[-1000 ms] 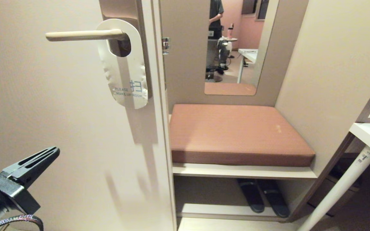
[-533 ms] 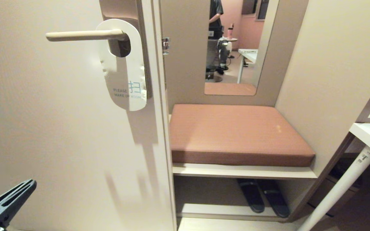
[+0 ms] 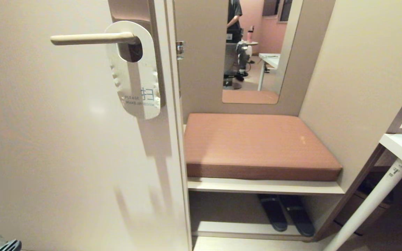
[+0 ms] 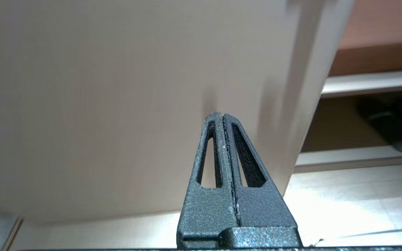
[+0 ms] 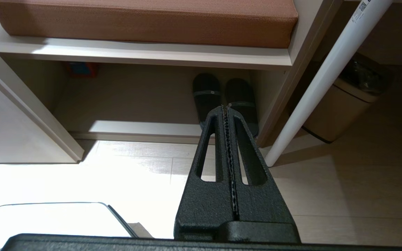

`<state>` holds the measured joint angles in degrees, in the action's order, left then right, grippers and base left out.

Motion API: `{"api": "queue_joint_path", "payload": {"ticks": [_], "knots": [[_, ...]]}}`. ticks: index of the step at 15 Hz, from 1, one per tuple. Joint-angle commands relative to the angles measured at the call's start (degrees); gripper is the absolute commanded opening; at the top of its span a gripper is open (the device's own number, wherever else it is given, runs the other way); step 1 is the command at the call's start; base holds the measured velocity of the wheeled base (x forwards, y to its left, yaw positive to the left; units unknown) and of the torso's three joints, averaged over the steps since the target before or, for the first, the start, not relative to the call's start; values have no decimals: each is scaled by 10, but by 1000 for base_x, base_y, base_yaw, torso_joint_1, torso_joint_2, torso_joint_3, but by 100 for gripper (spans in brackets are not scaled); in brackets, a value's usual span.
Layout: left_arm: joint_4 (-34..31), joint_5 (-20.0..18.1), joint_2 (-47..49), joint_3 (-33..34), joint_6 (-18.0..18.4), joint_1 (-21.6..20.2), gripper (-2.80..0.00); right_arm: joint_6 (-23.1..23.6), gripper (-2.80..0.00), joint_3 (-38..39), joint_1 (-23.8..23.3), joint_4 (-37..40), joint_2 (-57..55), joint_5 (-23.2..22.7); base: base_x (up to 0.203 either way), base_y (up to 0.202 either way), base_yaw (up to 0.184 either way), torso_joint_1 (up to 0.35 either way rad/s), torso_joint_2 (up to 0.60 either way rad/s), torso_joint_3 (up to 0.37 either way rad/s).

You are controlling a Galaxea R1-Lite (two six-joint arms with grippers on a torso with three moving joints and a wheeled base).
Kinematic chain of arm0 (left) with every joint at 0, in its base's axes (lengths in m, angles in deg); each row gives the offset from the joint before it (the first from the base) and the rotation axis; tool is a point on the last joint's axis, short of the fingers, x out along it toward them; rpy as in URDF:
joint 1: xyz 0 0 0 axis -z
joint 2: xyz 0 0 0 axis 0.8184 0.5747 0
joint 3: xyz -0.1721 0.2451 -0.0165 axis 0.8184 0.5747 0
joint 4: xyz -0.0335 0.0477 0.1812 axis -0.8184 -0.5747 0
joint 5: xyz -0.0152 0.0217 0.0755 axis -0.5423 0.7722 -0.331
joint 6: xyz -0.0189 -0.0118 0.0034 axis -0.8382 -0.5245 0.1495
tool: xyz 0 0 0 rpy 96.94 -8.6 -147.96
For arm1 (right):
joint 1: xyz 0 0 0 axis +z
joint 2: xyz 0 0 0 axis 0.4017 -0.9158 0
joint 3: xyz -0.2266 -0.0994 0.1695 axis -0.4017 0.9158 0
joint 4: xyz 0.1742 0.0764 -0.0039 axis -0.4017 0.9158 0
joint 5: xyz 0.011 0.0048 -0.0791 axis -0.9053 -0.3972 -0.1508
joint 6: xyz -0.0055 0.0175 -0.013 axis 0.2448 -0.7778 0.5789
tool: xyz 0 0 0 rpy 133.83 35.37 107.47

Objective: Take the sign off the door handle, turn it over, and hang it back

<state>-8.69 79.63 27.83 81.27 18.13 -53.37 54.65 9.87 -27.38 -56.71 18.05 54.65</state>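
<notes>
The sign [image 3: 136, 82] hangs by its oval hole on the cream door handle [image 3: 89, 38], white "PLEASE MAKE UP ROOM" side out, against the brown backplate near the door's edge. Far below it, only the tip of my left gripper [image 3: 10, 245] shows at the bottom left corner of the head view. In the left wrist view the left gripper [image 4: 223, 115] is shut and empty, pointing at the lower part of the beige door. My right gripper [image 5: 226, 108] is shut and empty too, held low over the floor, pointing toward the slippers under the bench.
Right of the door is a bench with a brown cushion [image 3: 257, 144], a pair of dark slippers [image 3: 286, 212] beneath it, and a mirror [image 3: 253, 52] that reflects a person. A white desk leg [image 3: 368, 205] and a bin [image 5: 340, 101] stand at the right.
My left gripper has dropped down and to the left, almost leaving the head view. The sign swings slightly on the handle. The right arm has stayed still.
</notes>
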Motion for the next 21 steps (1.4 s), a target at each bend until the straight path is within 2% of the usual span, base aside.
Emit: {"api": "queue_joint_path", "payload": {"ticks": [1, 5, 9, 13, 18, 21], "knots": [[-42, -2, -65, 0, 1, -18, -280, 0, -280, 0, 0, 0, -1, 0, 0, 0, 0, 0, 0, 0], [-127, 10, -140, 0, 1, -25, -280, 0, -280, 0, 0, 0, -1, 0, 0, 0, 0, 0, 0, 0], [-164, 11, -185, 0, -9, -23, -280, 0, -280, 0, 0, 0, -1, 0, 0, 0, 0, 0, 0, 0], [-165, 6, -245, 0, -6, -17, -280, 0, -280, 0, 0, 0, -1, 0, 0, 0, 0, 0, 0, 0], [-166, 4, -247, 0, 0, -16, -280, 0, -280, 0, 0, 0, -1, 0, 0, 0, 0, 0, 0, 0], [-166, 7, -247, 0, -11, -16, -280, 0, -280, 0, -1, 0, -1, 0, 0, 0, 0, 0, 0, 0]]}}
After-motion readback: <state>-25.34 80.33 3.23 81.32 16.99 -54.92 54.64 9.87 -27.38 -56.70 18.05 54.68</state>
